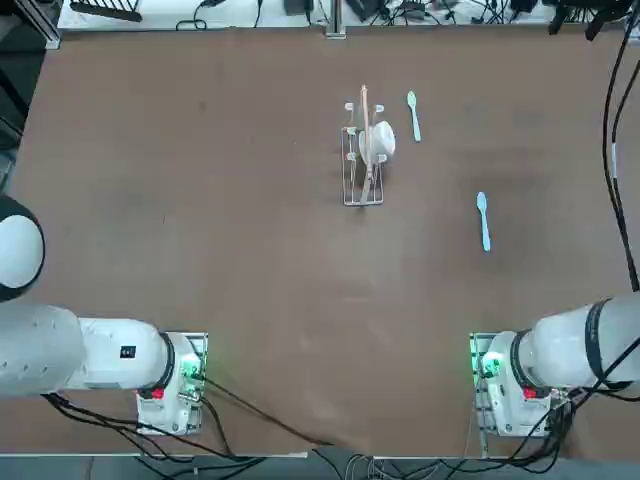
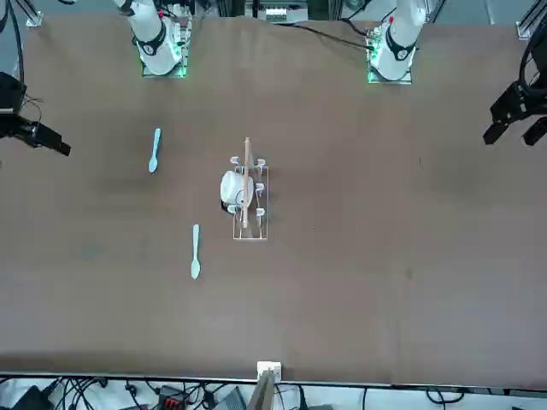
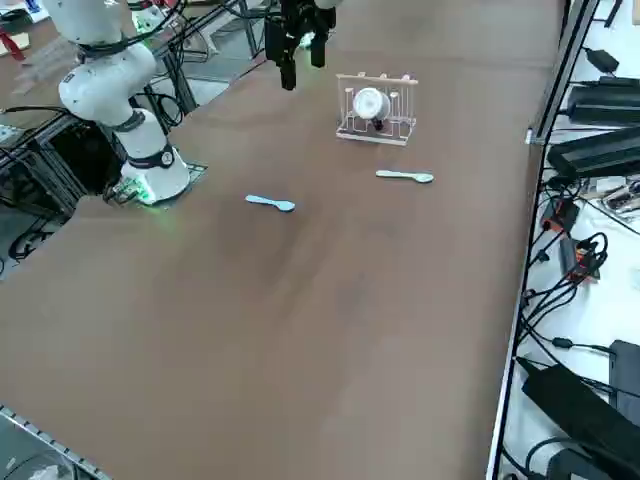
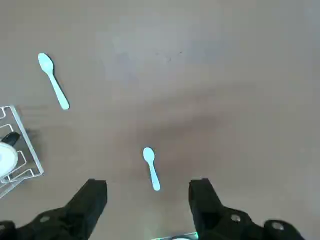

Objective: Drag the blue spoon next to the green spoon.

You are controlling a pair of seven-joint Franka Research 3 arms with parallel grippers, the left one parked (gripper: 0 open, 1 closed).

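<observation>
brown table (image 1: 250, 270), and the blue spoon (image 1: 485, 222) lies toward its right edge, well apart from the green spoon (image 1: 414, 116), nearer the far edge. right gripper (image 4: 148, 183) hangs over the table, wide open, empty; whole drag left to do.

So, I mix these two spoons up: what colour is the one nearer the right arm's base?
Light blue, showing best in the right side view.

I saw 2 spoons lying well apart on the table (image 1: 270, 290): the blue spoon (image 1: 484, 222) nearer my right arm's base (image 1: 520, 385), the green spoon (image 1: 414, 115) farther out, near the rack (image 1: 350, 185) with its white cup (image 1: 382, 139).
</observation>
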